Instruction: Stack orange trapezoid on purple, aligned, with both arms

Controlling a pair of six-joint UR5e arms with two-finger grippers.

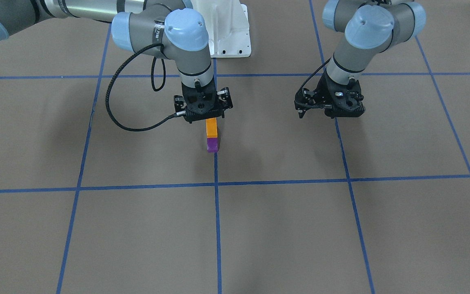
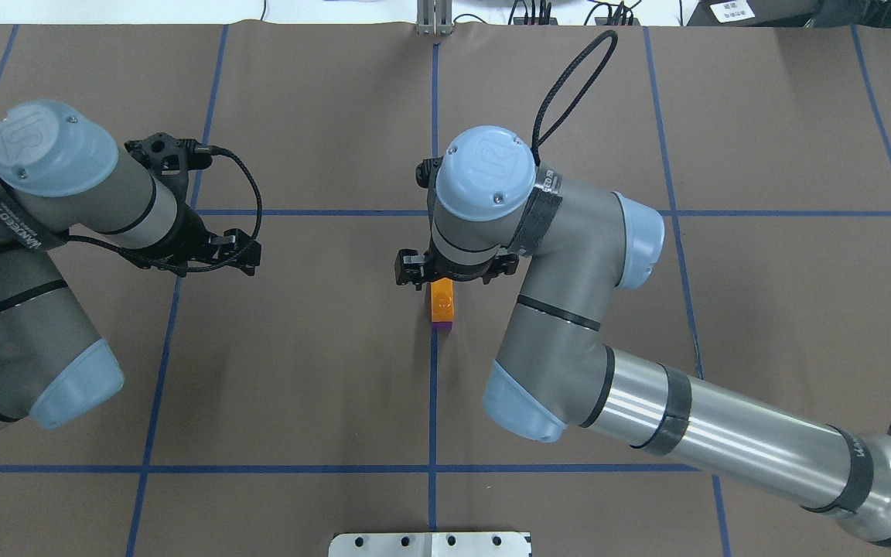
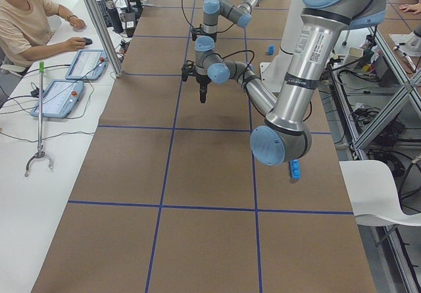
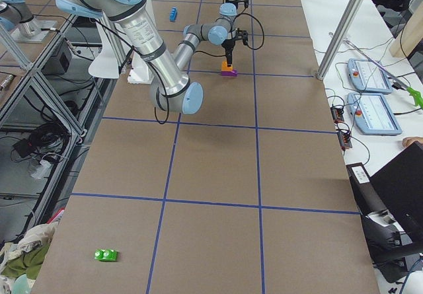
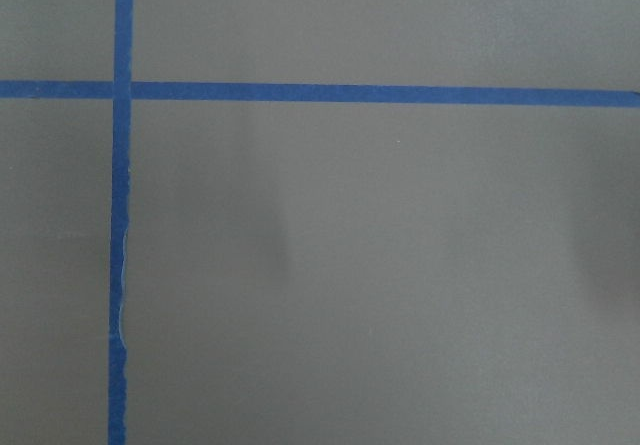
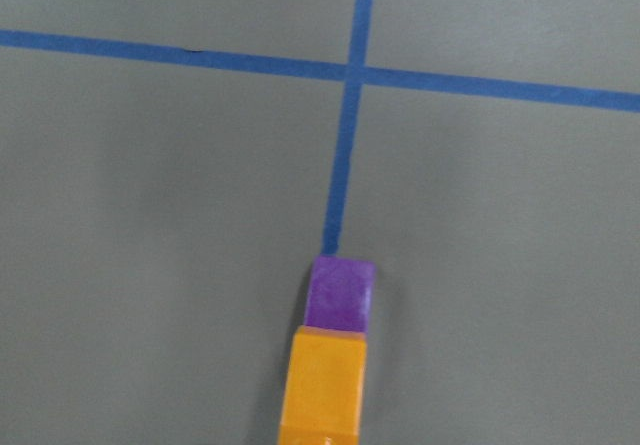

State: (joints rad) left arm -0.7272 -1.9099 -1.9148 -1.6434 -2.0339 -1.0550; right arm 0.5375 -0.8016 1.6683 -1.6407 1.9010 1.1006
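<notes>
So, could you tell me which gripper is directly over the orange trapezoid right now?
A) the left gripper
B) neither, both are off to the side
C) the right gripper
C: the right gripper hangs straight over the orange trapezoid, which sits on the purple, while the left gripper is off to the side over bare table.
</notes>
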